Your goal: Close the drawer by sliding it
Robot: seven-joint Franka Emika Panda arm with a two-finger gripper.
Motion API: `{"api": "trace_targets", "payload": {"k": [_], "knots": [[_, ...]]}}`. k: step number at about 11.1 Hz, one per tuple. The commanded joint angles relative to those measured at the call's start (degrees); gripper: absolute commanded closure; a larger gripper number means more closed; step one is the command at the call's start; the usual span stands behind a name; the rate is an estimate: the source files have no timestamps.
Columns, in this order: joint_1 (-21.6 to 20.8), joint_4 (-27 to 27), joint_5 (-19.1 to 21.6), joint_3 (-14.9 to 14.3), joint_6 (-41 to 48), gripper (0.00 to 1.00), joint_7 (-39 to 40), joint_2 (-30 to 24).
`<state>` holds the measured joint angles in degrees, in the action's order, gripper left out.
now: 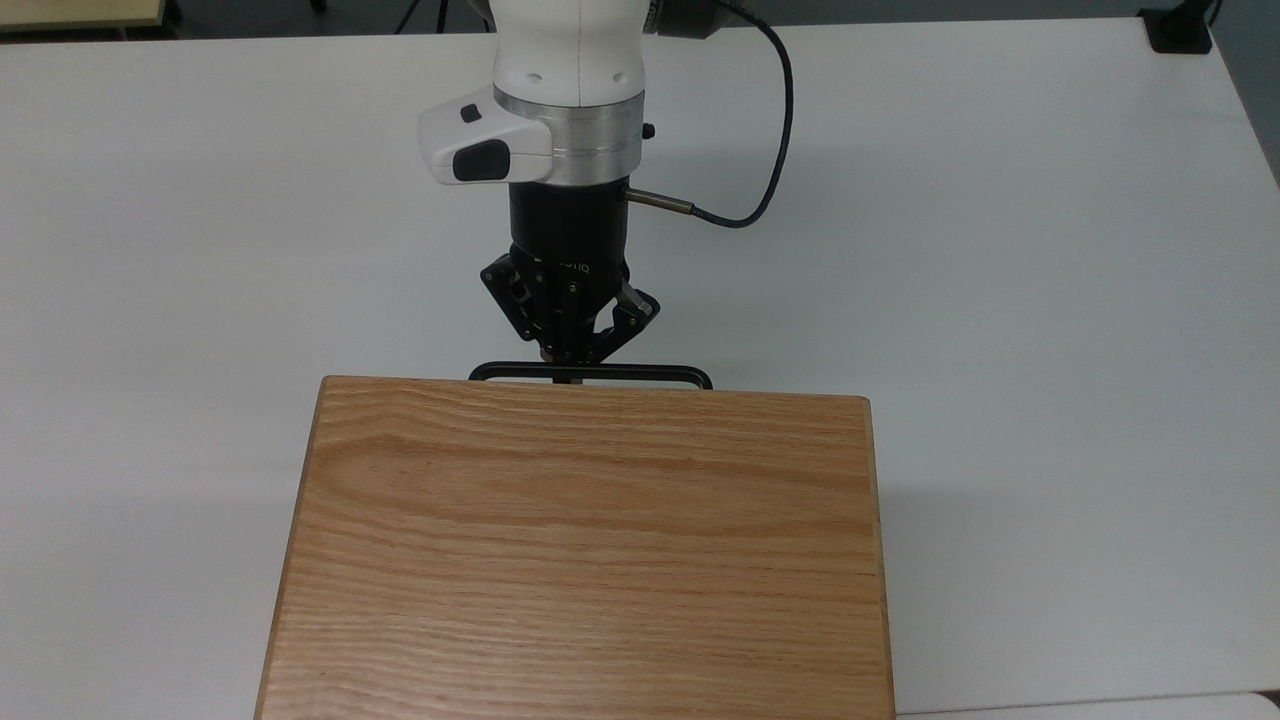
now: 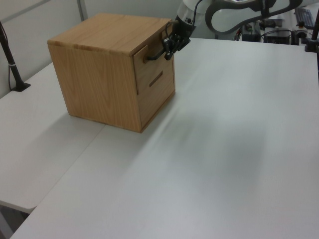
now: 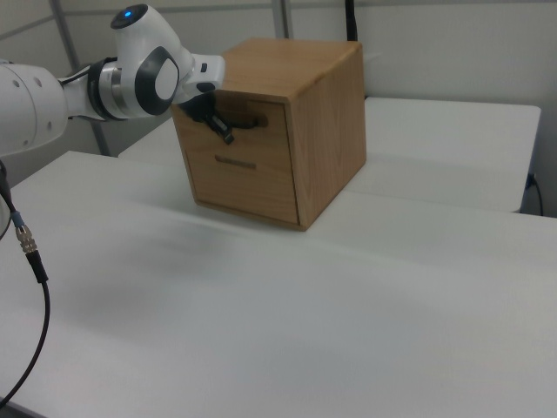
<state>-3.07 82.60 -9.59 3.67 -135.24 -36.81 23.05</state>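
While the oak-grained cabinet (image 1: 585,550) fills the lower centre of the top view with its broad, wavy-figured top panel, the drawer (image 2: 155,60) sits flush in the cabinet's front, seen in the left view at upper centre as a smooth light wooden panel in line with the face below it. Its handle (image 1: 590,373), a long thin black bar with rounded ends, juts out just past the top panel's far edge in the top view. The gripper (image 1: 570,372), black and angular with exposed linkages, hangs under a silvery metal collar and a glossy white wrist housing, and its jaws stand narrow, pinched on the middle of the handle. A thin dark cable (image 1: 770,150) loops from the wrist's side in the upper centre of the top view. In the right view the cabinet is a squarish box at upper centre, with a second, lower front panel (image 3: 248,178) bearing a short dark slot-like pull. Everything rests on a matte white surface (image 1: 1050,300) that spreads smooth and plain around the cabinet.
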Motion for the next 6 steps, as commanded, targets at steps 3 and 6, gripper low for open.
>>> {"api": "trace_targets", "payload": {"k": [3,6], "knots": [[0.1,3.1,-1.5,-0.1,21.6,1.00,9.9,-10.1],[0.1,3.2,5.1,-0.7,37.5,1.00,12.5,-17.1]]}}
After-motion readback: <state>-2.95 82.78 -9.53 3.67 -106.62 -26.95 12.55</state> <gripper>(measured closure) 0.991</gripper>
